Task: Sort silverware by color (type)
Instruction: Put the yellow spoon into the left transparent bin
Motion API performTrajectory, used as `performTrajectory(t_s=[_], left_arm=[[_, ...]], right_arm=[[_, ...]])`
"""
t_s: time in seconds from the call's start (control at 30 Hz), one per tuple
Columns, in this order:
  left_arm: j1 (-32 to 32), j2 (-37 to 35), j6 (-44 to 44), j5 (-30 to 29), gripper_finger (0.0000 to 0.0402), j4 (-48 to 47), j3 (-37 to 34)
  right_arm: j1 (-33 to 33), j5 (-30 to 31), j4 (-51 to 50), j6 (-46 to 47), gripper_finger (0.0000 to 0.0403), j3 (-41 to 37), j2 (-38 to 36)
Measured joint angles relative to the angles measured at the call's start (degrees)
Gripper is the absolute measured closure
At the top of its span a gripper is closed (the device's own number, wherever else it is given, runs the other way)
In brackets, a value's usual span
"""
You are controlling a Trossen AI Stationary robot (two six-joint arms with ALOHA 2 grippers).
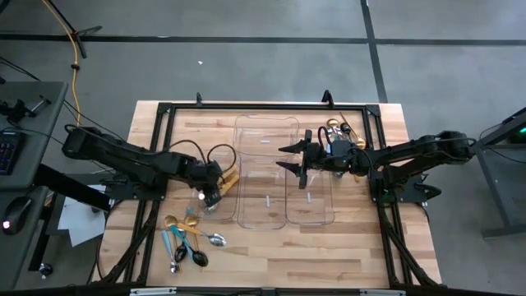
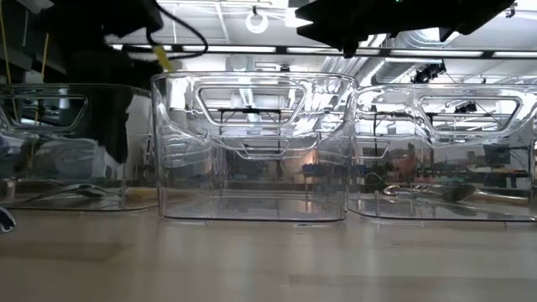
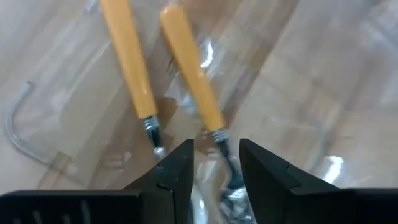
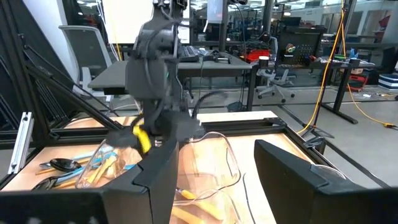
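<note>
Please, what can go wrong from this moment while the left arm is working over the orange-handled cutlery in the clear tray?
1. The left gripper is open above the neck of one orange-handled piece, with a second one close beside it; closing may nudge or catch both.
2. The fingers are moving fast over the clear tray, so they may scrape or shift it.
3. The right gripper hangs open over the neighbouring trays; the arms could crowd each other.

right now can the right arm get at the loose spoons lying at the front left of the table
Probably not easily. The right gripper hovers open over the clear trays, while the loose spoons lie beyond them at the front left, with the left gripper and its arm between. The left arm is far closer.
</note>
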Motion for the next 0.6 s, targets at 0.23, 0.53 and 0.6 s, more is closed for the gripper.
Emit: performTrajectory(t_s=[0.23, 0.53, 0.6], left_arm=[[2.3, -8.8, 10.7, -2.6, 0.0266, 2.1, 6.5], [2.6, -16.1, 37.8, -13.6, 0.0266, 22.7, 6.9], [2.9, -15.4, 41.3, -11.5, 0.0266, 27.2, 6.9]], right_arm=[[0.0, 0.0, 0.0, 0.0, 0.0208, 0.0, 0.0], [0.0, 0.0, -1.3, 0.0, 0.0208, 0.0, 0.0], [0.0, 0.0, -1.4, 0.0, 0.0208, 0.0, 0.0]])
